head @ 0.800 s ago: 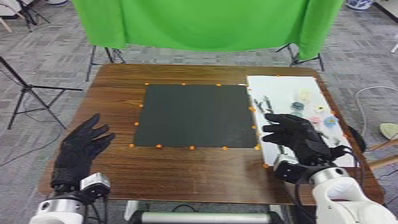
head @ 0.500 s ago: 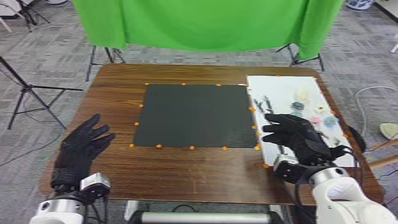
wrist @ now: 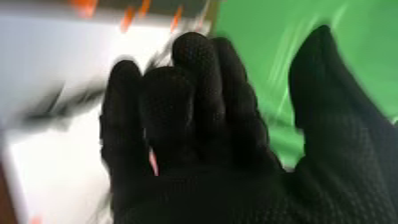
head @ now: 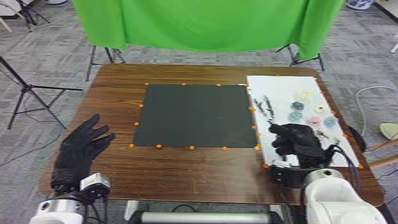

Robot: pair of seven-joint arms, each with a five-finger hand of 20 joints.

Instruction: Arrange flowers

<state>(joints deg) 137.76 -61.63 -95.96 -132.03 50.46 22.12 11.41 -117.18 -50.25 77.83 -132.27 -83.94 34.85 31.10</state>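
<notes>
The right hand (head: 300, 142) is over the near part of the white board (head: 282, 85) in the head view. In the right wrist view the right hand (wrist: 195, 145) has partly curled, closing fingers, the thumb apart, holding nothing. Past it on the board lie small flowers: a dark teal one (head: 298, 106), a pale green one (head: 296, 116), a pink one (head: 314, 120), a blue one (head: 330, 121). Dark stems (head: 266, 106) lie along the board's left side. The left hand (head: 82, 145) is open above the table's left side, away from the flowers.
A dark square mat (head: 195, 115) lies mid-table, with orange markers along its edges. The brown table (head: 195, 175) extends around it. A green cloth (head: 209, 25) hangs beyond the far edge, and a black tripod (head: 31, 90) stands at the left.
The right hand has drawn back toward the near edge and turned, uncovering more of the flowers. The left hand has stayed where it was.
</notes>
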